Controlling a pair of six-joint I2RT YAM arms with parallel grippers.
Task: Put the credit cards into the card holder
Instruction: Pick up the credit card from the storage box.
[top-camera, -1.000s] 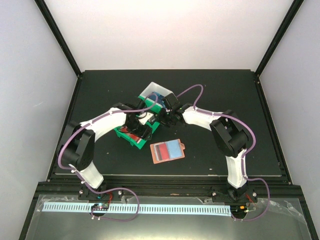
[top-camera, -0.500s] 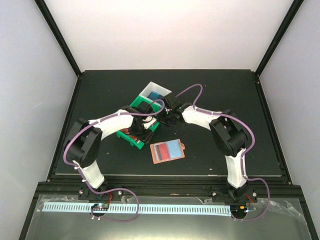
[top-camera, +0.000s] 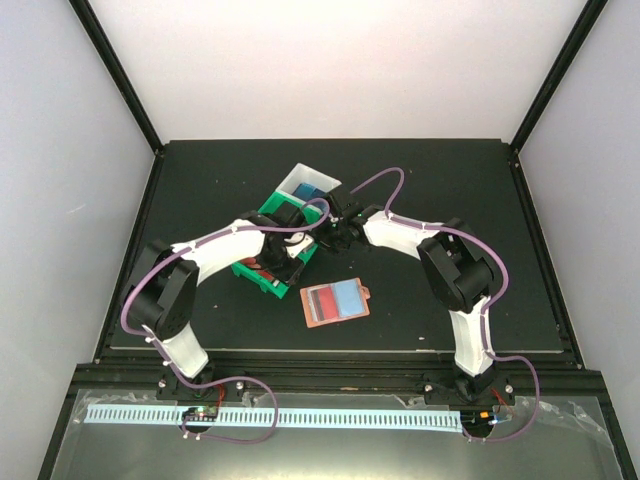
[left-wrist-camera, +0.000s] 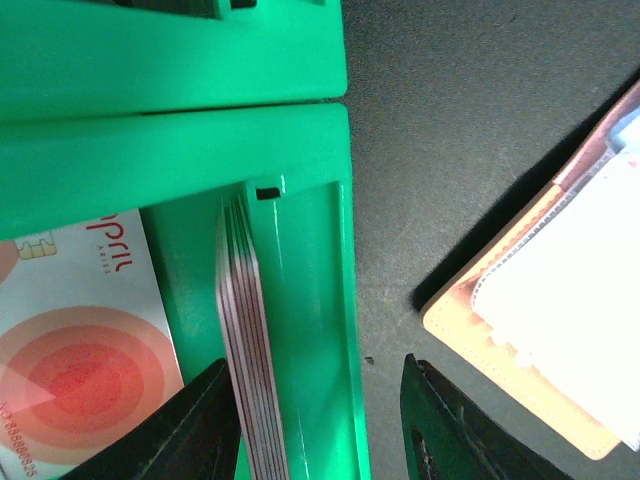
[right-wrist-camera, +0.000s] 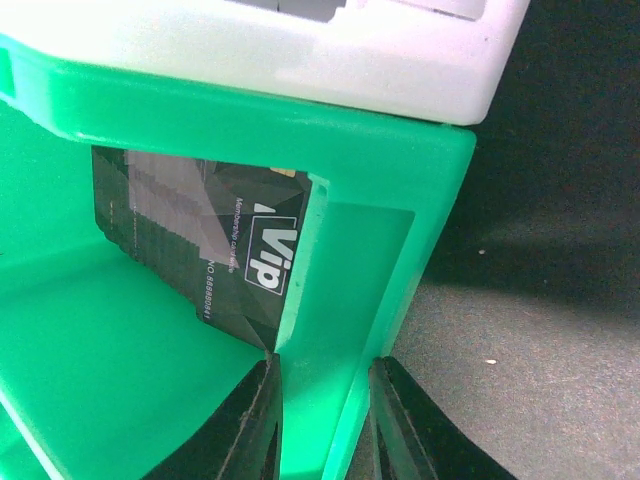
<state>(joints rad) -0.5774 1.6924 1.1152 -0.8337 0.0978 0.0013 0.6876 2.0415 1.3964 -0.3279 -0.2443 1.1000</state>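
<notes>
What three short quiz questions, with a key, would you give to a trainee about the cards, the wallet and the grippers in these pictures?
1. True or false: the card holder lies open on the table, outside the green bin.
2. What is the right gripper shut on? A) a wall of the green bin B) the card holder C) a single red card
3. Fill in: in the left wrist view, the stack of credit cards stands on its ____ inside the green bin.
Key: 1 true; 2 A; 3 edge.
</notes>
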